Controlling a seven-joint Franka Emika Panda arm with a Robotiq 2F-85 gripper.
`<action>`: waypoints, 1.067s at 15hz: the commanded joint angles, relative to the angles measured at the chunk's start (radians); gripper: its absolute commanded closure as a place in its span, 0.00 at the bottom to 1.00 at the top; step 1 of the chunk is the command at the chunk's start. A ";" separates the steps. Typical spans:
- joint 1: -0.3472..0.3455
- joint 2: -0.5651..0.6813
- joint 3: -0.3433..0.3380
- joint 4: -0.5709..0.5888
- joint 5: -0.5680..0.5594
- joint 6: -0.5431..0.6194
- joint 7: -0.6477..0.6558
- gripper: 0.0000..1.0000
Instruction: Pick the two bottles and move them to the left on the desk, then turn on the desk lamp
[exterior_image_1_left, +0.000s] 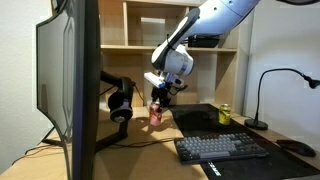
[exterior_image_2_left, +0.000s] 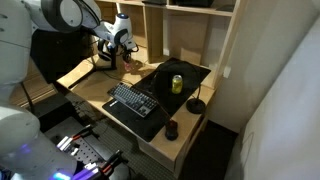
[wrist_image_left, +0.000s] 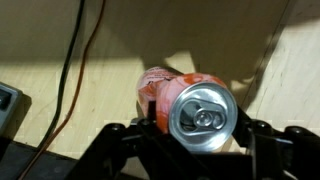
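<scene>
My gripper (wrist_image_left: 203, 128) is shut on the pinkish-red can (wrist_image_left: 185, 100), whose silver top with pull tab faces the wrist camera. In an exterior view the red can (exterior_image_1_left: 156, 113) hangs under the gripper (exterior_image_1_left: 158, 100), just over the light-wood desk (exterior_image_1_left: 150, 150), left of the black mat. The yellow-green can (exterior_image_1_left: 225, 115) stands upright on the mat (exterior_image_1_left: 195, 120); it also shows in an exterior view as the yellow-green can (exterior_image_2_left: 177, 84). The desk lamp (exterior_image_1_left: 262, 95) rises at the right, its round base (exterior_image_2_left: 195, 104) on the mat's edge.
A black keyboard (exterior_image_1_left: 222, 148) lies at the front of the mat. Black headphones (exterior_image_1_left: 121, 105) hang beside a large monitor (exterior_image_1_left: 72, 80). Behind stands a wooden shelf unit (exterior_image_1_left: 140, 30). Cables (wrist_image_left: 75, 70) trail over the wood near the can. A mouse (exterior_image_2_left: 171, 129) sits by the keyboard.
</scene>
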 joint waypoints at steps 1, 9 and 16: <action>0.071 0.129 -0.057 0.157 -0.076 0.036 0.063 0.56; 0.085 0.317 -0.139 0.407 -0.117 0.014 0.229 0.56; 0.082 0.324 -0.156 0.470 -0.172 -0.093 0.243 0.56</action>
